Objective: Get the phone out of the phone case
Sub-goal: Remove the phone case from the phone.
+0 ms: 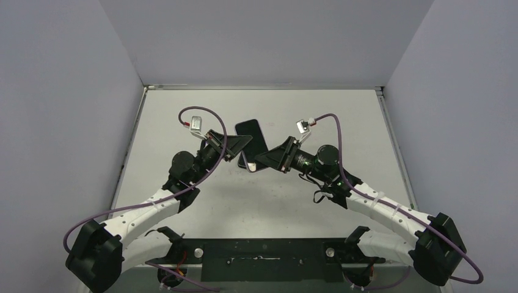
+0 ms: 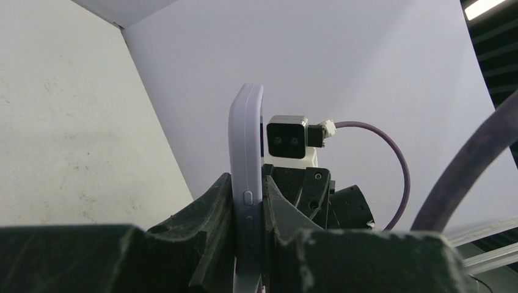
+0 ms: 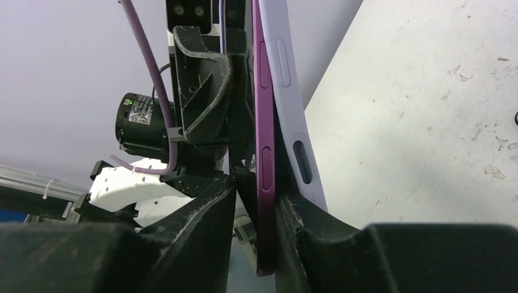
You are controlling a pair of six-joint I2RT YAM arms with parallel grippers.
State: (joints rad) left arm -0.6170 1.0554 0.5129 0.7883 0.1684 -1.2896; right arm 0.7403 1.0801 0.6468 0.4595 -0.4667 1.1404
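Both grippers meet above the middle of the table and hold the phone between them. In the top view its black screen point(image 1: 251, 135) faces up. My left gripper point(image 1: 235, 146) is shut on the lavender phone case point(image 2: 245, 134), whose edge stands upright between the jaws in the left wrist view point(image 2: 247, 189). My right gripper point(image 1: 267, 159) closes on the purple phone point(image 3: 266, 177). In the right wrist view point(image 3: 259, 192) the case point(image 3: 292, 110) is peeled away from the phone's near end, and my right-hand finger point(image 3: 305, 220) sits wedged between them.
The white table point(image 1: 342, 122) is walled in by grey panels on three sides. Purple cables loop over both wrists. The right wrist's camera point(image 2: 287, 137) sits close behind the case in the left wrist view.
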